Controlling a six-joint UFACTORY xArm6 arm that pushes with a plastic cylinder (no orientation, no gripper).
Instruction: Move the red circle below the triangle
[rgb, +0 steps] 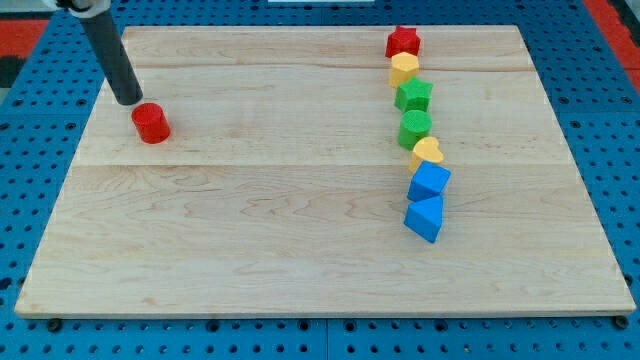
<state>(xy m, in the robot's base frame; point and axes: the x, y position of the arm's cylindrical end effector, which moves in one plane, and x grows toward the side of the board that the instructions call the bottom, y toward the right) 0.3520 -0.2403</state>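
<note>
In the camera view, your red circle (151, 122) sits near the view's left edge of the worktop (250, 230), in its upper part. My tip (129, 100) stands just up and to the view's left of it, close beside it and perhaps touching; you cannot tell for sure from this angle. There is no hand on this arm to be wide or narrow, only the rod, and it holds nothing.

The relation your next move turns on: the blue triangle (424, 218) lies far to the view's right and lower than the red circle, at the bottom end of a column of blocks. Above it, running upward, are a blue block (430, 181) touching it, a yellow heart (426, 151), a green circle (415, 127), a green block (414, 96), another yellow block (404, 68) and a red star (404, 41).

So the circle has to travel right and down, to land under the triangle. With my tip up-left of the circle, you are, in my judgement, already behind it for that diagonal push.

A round block will likely slip off a thin rod if you push off centre, so keep the line through its middle.

The wooden surface between circle and triangle is bare, and there is open board below the triangle to finish on. Approach low, so you do not nudge the column.
</note>
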